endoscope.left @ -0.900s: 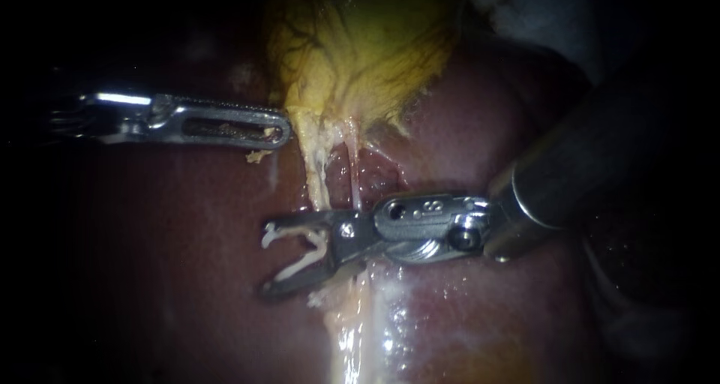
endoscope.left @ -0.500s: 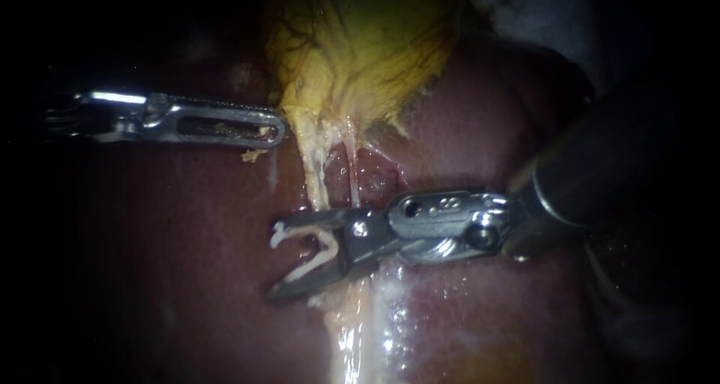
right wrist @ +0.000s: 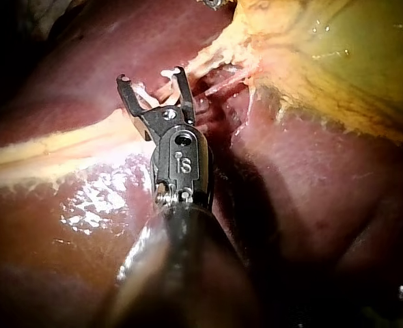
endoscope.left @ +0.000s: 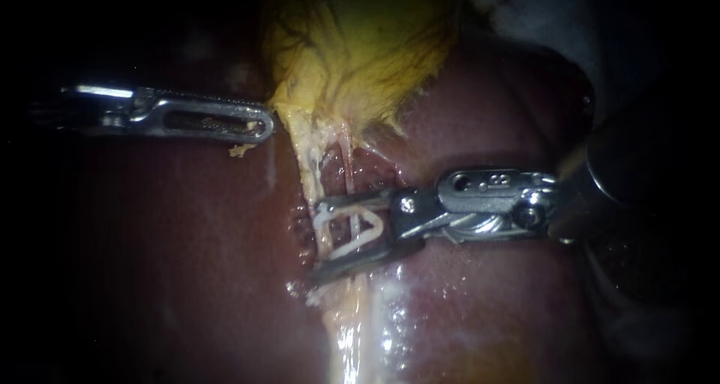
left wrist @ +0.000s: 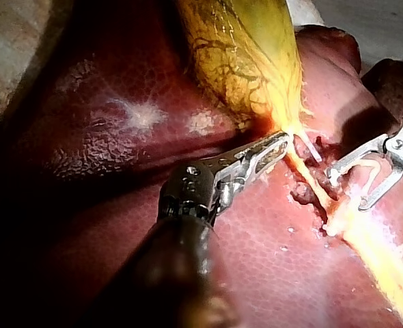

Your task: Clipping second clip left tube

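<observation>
One right instrument: claw, holding an open clip, has drawn back in front of the tubes; not yet around the left tube.

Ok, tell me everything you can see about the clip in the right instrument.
The clip is white, plastic-looking and V-shaped: two thin legs joined nearest the shaft, one tip hooked. It is open, seated in the claw of the right instrument, touched from both sides. Its legs lie in front of the pale left tube just below the gallbladder, over the liver.
</observation>
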Controlling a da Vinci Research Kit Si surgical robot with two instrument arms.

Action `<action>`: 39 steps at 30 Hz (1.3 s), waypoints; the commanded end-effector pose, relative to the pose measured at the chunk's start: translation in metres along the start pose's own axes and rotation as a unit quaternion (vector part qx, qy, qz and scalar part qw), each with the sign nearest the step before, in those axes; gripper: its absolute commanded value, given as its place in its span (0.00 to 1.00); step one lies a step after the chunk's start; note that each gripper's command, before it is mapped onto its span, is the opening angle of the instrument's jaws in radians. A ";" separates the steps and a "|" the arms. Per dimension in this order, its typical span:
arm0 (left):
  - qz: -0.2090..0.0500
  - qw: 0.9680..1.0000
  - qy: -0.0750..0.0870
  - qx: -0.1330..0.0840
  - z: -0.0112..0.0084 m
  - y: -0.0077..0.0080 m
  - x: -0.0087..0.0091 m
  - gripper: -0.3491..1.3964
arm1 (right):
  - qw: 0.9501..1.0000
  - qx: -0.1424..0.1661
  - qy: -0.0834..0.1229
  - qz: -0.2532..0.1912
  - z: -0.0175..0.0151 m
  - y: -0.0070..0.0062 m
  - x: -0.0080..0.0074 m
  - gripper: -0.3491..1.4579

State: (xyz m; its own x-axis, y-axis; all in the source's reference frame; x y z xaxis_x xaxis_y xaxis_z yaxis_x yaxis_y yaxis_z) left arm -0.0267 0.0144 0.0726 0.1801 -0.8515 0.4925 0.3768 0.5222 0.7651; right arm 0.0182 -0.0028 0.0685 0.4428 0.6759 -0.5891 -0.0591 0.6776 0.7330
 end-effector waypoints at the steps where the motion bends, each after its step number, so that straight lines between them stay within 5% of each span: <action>1: 0.000 1.000 0.000 0.000 0.0000 0.0000 0.0000 0.00 | 1.000 0.000 -0.001 0.006 0.0000 0.0002 -0.0003 0.49; 15: 0.000 1.000 0.000 0.000 -0.0001 -0.0001 0.0000 0.00 | 0.998 0.010 -0.015 0.063 0.0009 0.0022 -0.0036 0.49; 26: 0.000 1.000 0.000 0.000 -0.0001 -0.0001 0.0000 0.00 | 0.997 0.022 -0.017 0.077 0.0025 0.0037 -0.0045 0.49; 39: 0.000 1.000 0.000 0.000 0.0000 -0.0001 0.0001 0.00 | 0.991 0.089 0.023 0.095 0.0047 0.0036 -0.0041 0.49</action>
State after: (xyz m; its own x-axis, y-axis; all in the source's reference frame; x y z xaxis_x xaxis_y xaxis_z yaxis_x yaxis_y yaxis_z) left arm -0.0267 0.0143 0.0725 0.1797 -0.8511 0.4933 0.3764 0.5228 0.7648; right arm 0.0205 -0.0046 0.0750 0.3887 0.8071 -0.4445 0.0438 0.4657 0.8839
